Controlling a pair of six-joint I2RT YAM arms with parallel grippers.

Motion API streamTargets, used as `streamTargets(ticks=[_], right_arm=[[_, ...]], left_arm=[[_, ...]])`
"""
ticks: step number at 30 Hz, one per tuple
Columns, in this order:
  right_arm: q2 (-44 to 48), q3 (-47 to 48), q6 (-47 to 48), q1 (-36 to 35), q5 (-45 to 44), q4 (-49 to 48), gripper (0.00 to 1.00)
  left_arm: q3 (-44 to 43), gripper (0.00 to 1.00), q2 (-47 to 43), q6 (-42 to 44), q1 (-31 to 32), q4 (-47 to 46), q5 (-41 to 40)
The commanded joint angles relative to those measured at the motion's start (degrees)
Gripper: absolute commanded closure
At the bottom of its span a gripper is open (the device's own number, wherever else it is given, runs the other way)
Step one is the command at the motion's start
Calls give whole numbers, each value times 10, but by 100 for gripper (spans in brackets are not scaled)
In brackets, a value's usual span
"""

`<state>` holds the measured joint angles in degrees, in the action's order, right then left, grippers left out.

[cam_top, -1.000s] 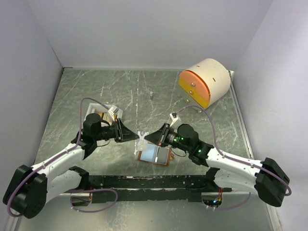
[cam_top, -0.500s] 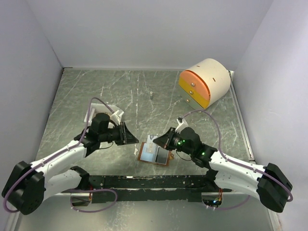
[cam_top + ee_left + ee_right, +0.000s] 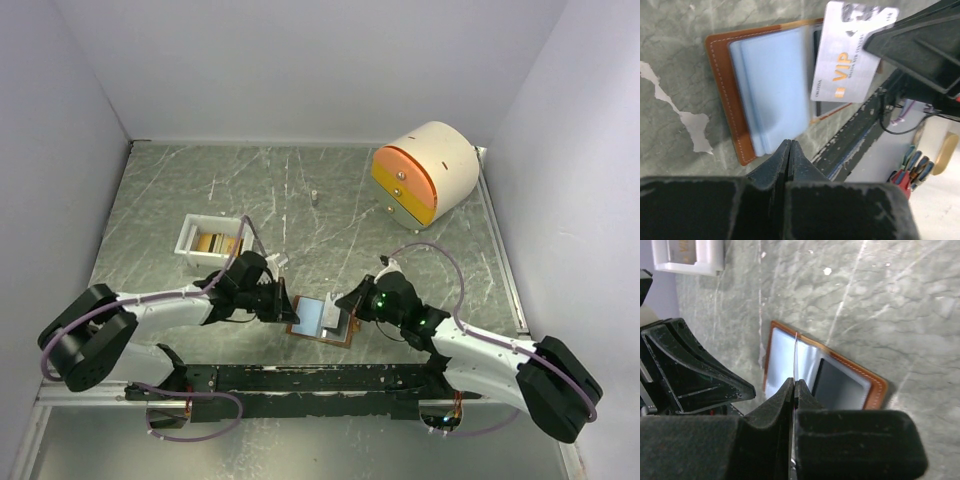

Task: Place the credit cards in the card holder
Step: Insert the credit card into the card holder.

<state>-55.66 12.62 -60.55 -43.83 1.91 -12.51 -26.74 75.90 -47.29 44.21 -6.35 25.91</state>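
Note:
The card holder [image 3: 312, 318] lies open near the table's front edge, brown outside [image 3: 722, 75] with pale blue pockets [image 3: 770, 90]. My right gripper [image 3: 346, 304] is shut on a silver "VIP" credit card [image 3: 850, 55] and holds it upright over the holder's middle. In the right wrist view the card shows edge-on [image 3: 796, 352] above the holder [image 3: 840, 385]. My left gripper [image 3: 790, 146] is shut and empty, with its tips at the holder's left edge [image 3: 288, 308]. Gold credit cards [image 3: 213, 241] lie in the white tray.
The small white tray [image 3: 190, 243] stands left of centre and also shows in the right wrist view [image 3: 710, 260]. The cream-and-orange round drawer unit [image 3: 430, 165] stands at the back right. The black base rail [image 3: 300, 380] runs along the near edge.
My left gripper has moved right and forward from beside the tray down to the holder's left edge. My right gripper has come down and right with the silver card over the holder.

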Motion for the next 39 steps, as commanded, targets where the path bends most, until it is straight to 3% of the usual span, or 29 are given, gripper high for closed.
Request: streamTargets(ticks=[1,31,39], right_arm=[[2,-19,1,19,3,-19,100],[-6,-76,-48,49,42,-131,100],[-50,-72,-47,49,45,-164,100]], left_arm=[[-29,93,28,31,25,6,-59],[-44,93,32,9,106,64,-155],[-70,82,-9,-7,109,145,-228]])
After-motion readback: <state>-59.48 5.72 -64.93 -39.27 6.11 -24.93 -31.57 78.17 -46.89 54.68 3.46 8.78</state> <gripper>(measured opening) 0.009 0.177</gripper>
